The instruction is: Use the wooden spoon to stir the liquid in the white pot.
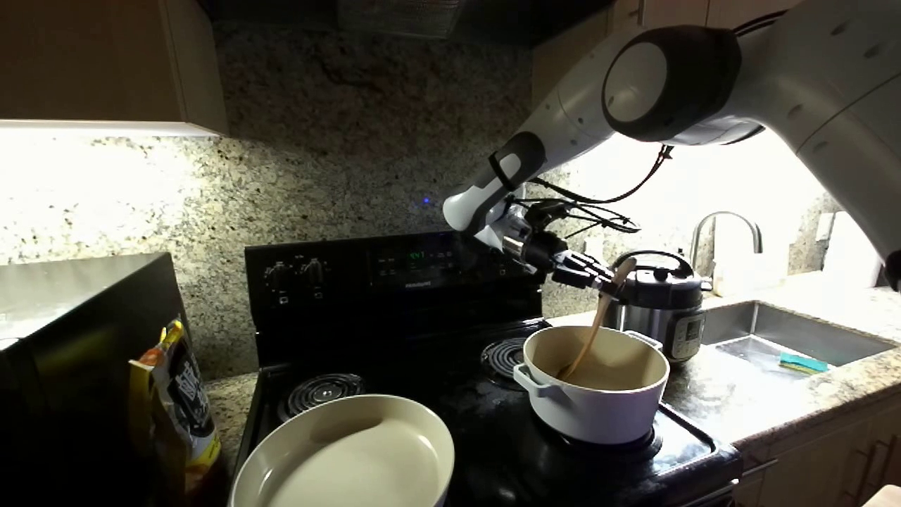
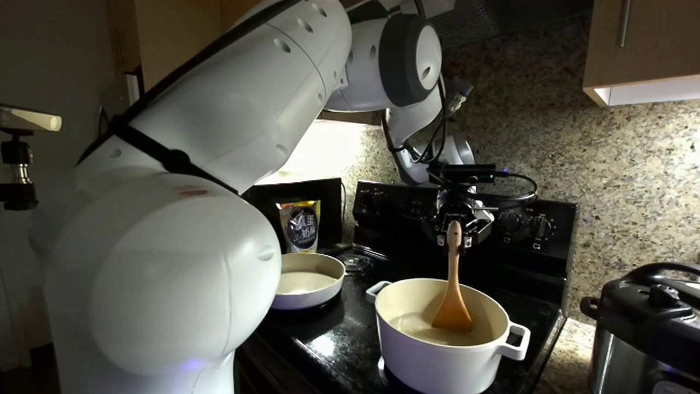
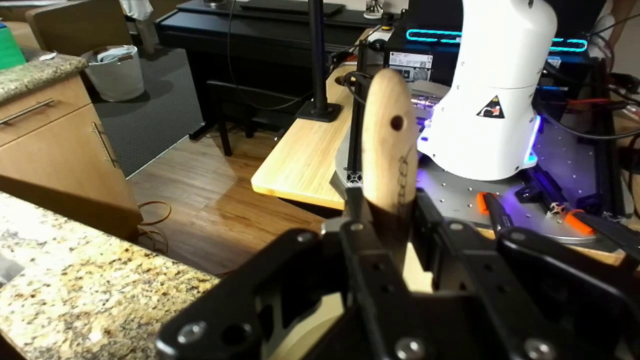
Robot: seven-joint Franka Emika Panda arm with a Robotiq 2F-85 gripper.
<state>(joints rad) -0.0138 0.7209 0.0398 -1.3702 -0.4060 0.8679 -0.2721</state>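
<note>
Fingers pinching the wooden spoon high on its handle, head down inside the white pot at a front corner of the stovetop. Should be light, stiff; smooth handle could twist, so grip firmly up there.

At bottom centre, the end effector grips the wooden spoon, its holed handle pointing up the frame. A speckled surface fills the lower left; a white robot base stands upper right.
</note>
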